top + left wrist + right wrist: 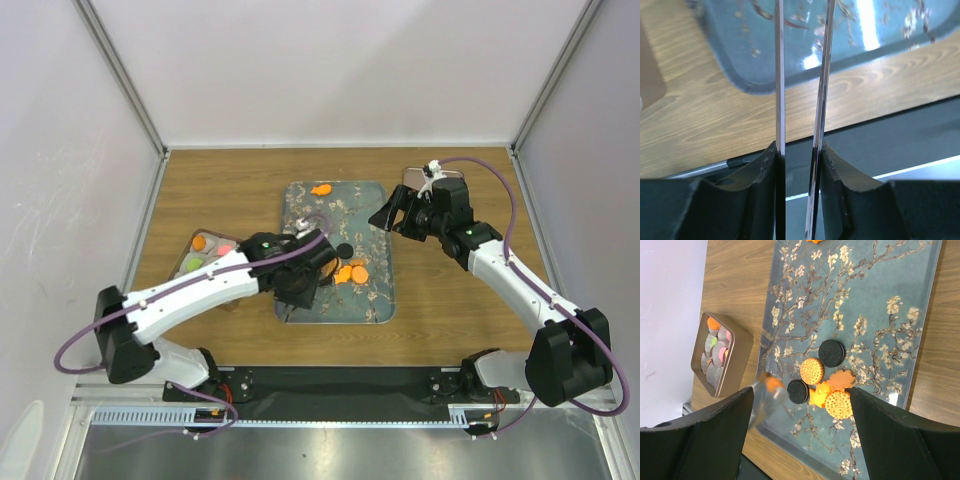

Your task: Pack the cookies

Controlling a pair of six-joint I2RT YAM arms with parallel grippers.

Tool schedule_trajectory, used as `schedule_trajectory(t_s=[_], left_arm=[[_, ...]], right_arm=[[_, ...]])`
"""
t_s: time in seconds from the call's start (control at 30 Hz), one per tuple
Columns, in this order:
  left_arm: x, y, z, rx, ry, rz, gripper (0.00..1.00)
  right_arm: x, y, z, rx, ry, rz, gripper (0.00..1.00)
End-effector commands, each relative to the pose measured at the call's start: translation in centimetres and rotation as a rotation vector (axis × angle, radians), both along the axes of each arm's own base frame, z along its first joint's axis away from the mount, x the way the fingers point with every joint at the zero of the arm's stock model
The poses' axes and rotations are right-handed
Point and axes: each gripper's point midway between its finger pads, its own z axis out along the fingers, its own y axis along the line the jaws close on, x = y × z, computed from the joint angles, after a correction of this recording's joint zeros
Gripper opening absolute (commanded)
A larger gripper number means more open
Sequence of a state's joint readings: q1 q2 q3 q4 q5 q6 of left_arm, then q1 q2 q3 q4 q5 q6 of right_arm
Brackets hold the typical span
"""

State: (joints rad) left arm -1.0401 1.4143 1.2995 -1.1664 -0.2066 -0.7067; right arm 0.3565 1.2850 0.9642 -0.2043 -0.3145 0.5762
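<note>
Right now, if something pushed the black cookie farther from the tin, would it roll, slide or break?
That black cookie lies flat on its face, so it would probably slide, not roll. The tray looks glossy, so it may skid easily. It looks small and thin: likely light, perhaps brittle if pinched hard.

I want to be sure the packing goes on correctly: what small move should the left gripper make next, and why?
Probably move the left gripper toward the tin, to pack the cookie. Its thin blades stand nearly together, and a blurred orange cookie seems to sit at their tips over the tray. The tin with paper cups lies to the tray's left.
</note>
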Motion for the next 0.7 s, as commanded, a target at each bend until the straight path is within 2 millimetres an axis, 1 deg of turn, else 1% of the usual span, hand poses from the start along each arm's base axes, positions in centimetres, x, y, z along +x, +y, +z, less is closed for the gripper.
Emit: schedule_trajectory(t_s=[0.0,0.07,0.1,0.13,0.17,0.2,0.27,0.3,0.33,0.37,0.4,0.43,0.5,0.67], left_arm=[[1.3,2.3,2.6,-0.044,-0.080,0.116,0.33],[1.9,4.0,2.8,-0.053,-0.086,0.208,0.33],[1.6,5.3,2.7,-0.051,-0.085,0.239,0.31],[2.0,6.7,2.6,-0.053,-0.084,0.299,0.31],[2.0,7.5,2.6,-0.062,-0.085,0.343,0.31],[2.0,9.4,2.5,-0.070,-0.089,0.409,0.31],[1.8,11.0,2.3,-0.085,-0.092,0.479,0.30],[1.4,12.0,1.9,-0.084,-0.086,0.509,0.30],[1.5,13.3,2.3,-0.103,-0.112,0.569,0.30],[1.4,14.1,2.4,-0.106,-0.120,0.596,0.31],[1.1,15.4,2.1,-0.090,-0.116,0.646,0.31],[0.9,16.1,2.2,-0.097,-0.131,0.663,0.31],[0.5,17.4,1.7,-0.070,-0.123,0.702,0.32],[-0.2,19.2,1.1,-0.022,-0.110,0.741,0.34]], right_arm=[[0.6,0.5,1.4,0.025,-0.036,0.007,0.85],[0.5,0.5,1.4,0.027,-0.035,0.008,0.85],[0.5,0.5,1.3,0.026,-0.032,0.008,0.85],[0.5,0.5,1.4,0.027,-0.035,0.009,0.85],[0.5,0.5,1.4,0.028,-0.036,0.009,0.85],[0.5,0.5,1.4,0.027,-0.035,0.009,0.85],[0.5,0.5,1.5,0.028,-0.038,0.011,0.85],[0.4,0.6,1.3,0.027,-0.034,0.012,0.85],[0.5,0.6,1.4,0.028,-0.034,0.010,0.85],[0.5,0.6,1.4,0.030,-0.035,0.013,0.85],[0.4,0.6,1.3,0.029,-0.032,0.014,0.85],[0.4,0.6,1.3,0.029,-0.032,0.013,0.85],[0.5,0.7,1.3,0.029,-0.032,0.014,0.85],[0.4,0.7,1.3,0.029,-0.032,0.016,0.85]])
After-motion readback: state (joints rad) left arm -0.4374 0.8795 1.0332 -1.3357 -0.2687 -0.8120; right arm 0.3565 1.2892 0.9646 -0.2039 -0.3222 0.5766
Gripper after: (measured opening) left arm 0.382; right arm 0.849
